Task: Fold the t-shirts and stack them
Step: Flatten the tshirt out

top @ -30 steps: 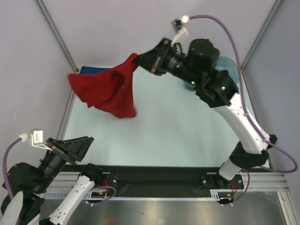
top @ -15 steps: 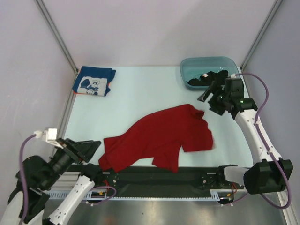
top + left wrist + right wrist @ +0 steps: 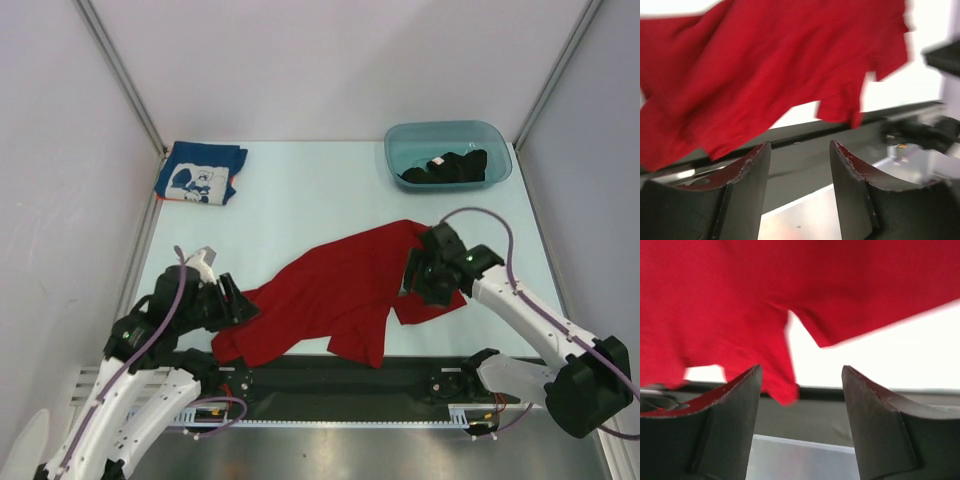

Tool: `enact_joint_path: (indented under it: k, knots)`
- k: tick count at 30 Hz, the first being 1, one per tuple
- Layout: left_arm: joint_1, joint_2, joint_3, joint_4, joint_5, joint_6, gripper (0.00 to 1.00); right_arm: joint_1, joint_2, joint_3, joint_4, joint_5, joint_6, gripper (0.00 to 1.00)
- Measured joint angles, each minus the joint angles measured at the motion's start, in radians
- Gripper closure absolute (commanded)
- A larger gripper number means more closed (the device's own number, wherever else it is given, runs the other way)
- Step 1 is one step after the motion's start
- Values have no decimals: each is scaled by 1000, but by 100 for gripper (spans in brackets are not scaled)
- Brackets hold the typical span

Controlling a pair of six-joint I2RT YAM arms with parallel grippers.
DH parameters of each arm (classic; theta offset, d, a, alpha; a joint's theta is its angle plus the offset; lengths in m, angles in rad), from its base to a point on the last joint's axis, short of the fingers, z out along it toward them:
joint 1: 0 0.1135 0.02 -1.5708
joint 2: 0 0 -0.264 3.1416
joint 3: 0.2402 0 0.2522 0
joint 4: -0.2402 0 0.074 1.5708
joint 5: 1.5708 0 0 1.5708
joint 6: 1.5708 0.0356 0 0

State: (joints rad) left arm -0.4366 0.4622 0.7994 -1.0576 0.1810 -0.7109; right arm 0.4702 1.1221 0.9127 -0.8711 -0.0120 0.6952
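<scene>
The red t-shirt [image 3: 340, 295], held aloft by the right tool [image 3: 801, 369] a second ago, now lies rumpled across the near middle of the table [image 3: 300, 200], so flattening probably comes next; that tool and the left tool [image 3: 799, 145] hang open and empty at its right and left edges.

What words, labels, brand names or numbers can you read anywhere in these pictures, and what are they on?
No text can be read in any view.
Blue t-shirt: it carries a white printed graphic, too small to tell whether it includes words.
Red t-shirt and teal tub: no lettering visible.
</scene>
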Motion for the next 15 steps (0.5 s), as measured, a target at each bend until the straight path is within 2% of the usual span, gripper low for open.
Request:
enact_joint_path:
  k: [3,6,10,15]
  knots:
    - [-5,64,-52,-3,-57,-8,41,45,2,-143,24,8,71,31]
    - [-21,109,-94,0,-117,-22,32,47,32,-216,49,37,105,30]
    - [-59,185,-133,11,-200,-45,26,46,82,-225,103,82,116,21]
    - [-77,286,-160,39,-254,-115,25,41,170,-224,181,102,116,22]
